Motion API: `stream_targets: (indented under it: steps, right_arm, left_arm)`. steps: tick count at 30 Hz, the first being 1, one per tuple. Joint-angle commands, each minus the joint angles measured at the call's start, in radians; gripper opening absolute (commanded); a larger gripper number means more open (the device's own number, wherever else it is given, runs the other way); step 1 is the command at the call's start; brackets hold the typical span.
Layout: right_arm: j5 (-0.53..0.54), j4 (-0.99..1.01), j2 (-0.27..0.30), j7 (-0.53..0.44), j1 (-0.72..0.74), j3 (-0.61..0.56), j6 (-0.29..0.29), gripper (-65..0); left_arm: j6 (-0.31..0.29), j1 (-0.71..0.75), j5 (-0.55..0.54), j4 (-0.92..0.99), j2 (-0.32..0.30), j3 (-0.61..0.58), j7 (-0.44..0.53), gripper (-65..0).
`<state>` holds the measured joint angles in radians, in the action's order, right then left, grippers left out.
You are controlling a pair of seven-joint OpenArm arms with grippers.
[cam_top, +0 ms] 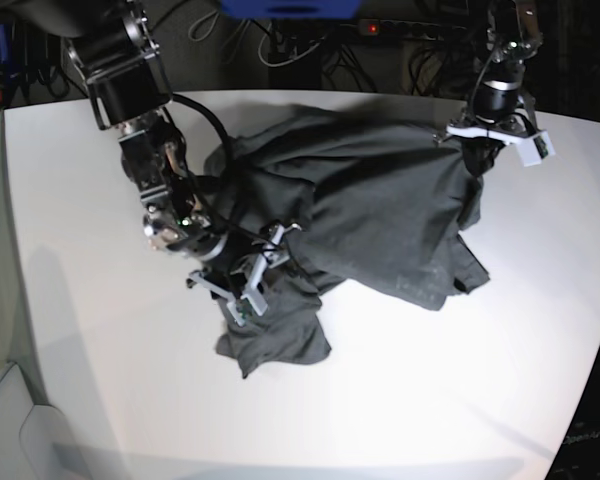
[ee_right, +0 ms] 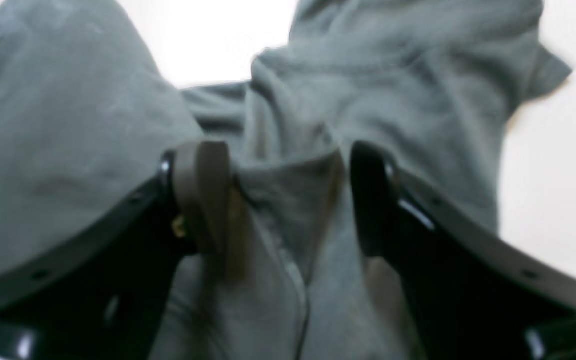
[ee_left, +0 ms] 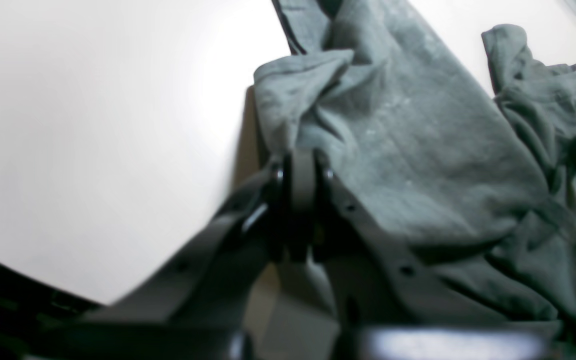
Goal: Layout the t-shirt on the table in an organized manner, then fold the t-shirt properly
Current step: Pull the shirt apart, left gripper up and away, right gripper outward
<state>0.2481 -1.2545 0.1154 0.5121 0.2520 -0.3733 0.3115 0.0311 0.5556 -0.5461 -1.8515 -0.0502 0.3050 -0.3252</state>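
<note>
My two grippers on the crumpled t-shirt [cam_top: 380,210]

My left gripper [ee_left: 300,172] pinches a fold at the shirt's far edge; my right gripper [ee_right: 288,200], fingers spread, straddles a ridge near its front, bunched on the table [cam_top: 100,350].

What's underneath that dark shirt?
The white table shows all around the t-shirt, which lies crumpled on it. Whatever lies beneath the folds is covered. Both grippers, left and right, are at its edges.

robot lab, 2 arms, white table [cam_top: 400,400], cables [cam_top: 280,45] behind
</note>
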Motion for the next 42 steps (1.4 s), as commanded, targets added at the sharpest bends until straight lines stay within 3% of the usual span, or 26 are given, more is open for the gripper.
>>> stream_targets:
  steps: [1, 6, 13, 27, 36, 42]
  right_arm:
    - [0.007, 0.0, -0.001, -0.017, 0.025, 0.003, 0.004, -31.5]
    - [0.009, 0.028, -0.001, -0.046, 0.033, 0.003, 0.004, -37.2]
    - [0.01, 0.023, 0.027, -0.05, 0.048, 0.006, 0.004, -64.8]
    - [0.013, -0.101, 0.186, -0.048, -0.046, 0.419, 0.007, -65.0]
    - [0.013, -0.259, 0.194, -0.05, -0.225, 0.699, 0.007, -65.0]
    - [0.013, -0.256, 0.177, -0.05, -0.277, 0.756, 0.007, -65.0]
  left_arm:
    - [-0.006, 0.002, -0.002, -0.015, -0.004, 0.001, 0.021, -64.5]
    - [-0.006, 0.002, -0.002, -0.015, -0.004, 0.001, 0.021, -64.5]
    - [-0.006, 0.002, -0.002, -0.015, -0.004, 0.001, 0.021, -64.5]
    - [-0.006, 0.05, -0.002, -0.029, -0.004, 0.007, 0.024, -64.5]
    - [-0.006, 0.097, -0.004, -0.024, -0.004, 0.007, 0.03, -64.5]
    - [-0.006, 0.096, -0.004, -0.018, -0.004, 0.007, 0.03, -64.5]
